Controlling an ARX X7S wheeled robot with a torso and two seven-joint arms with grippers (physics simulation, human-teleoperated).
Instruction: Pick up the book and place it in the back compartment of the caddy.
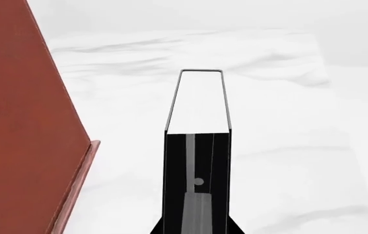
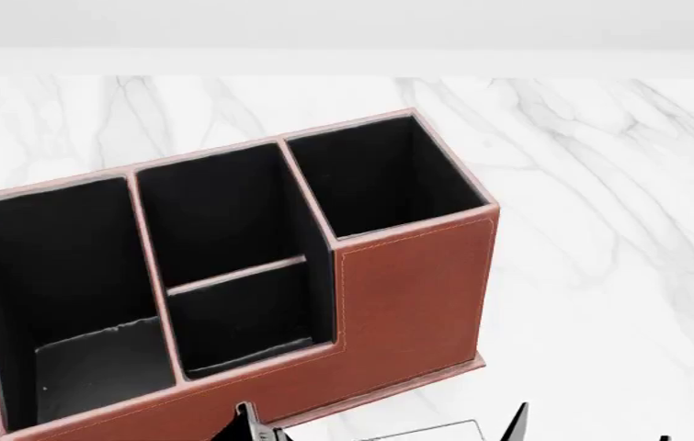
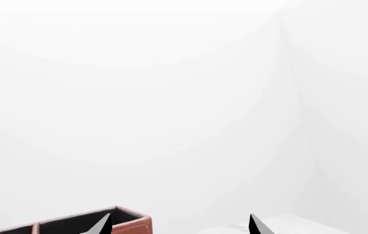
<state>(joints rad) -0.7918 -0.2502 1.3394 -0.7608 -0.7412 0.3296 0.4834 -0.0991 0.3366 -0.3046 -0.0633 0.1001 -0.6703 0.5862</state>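
The caddy (image 2: 411, 276) is reddish-brown with black lining and stands mid-table, its tall cells at the back. All the cells I see hold nothing. The book (image 1: 200, 102), with black covers round a white page block, runs straight out from my left gripper (image 1: 197, 226), which is shut on it beside the caddy's outer wall (image 1: 14, 122). In the head view only the book's top outline (image 2: 426, 430) shows, in front of the caddy's near wall. Two black fingertips (image 2: 248, 424) show to the right of it; whose they are is unclear. My right gripper (image 3: 178, 226) is open, holding nothing, and faces a caddy corner (image 3: 131, 225).
The caddy stands on a white marble table (image 2: 604, 230). The table's far edge (image 2: 347, 75) meets a plain white wall. In the left wrist view the table's edge (image 1: 339, 97) lies beyond the book.
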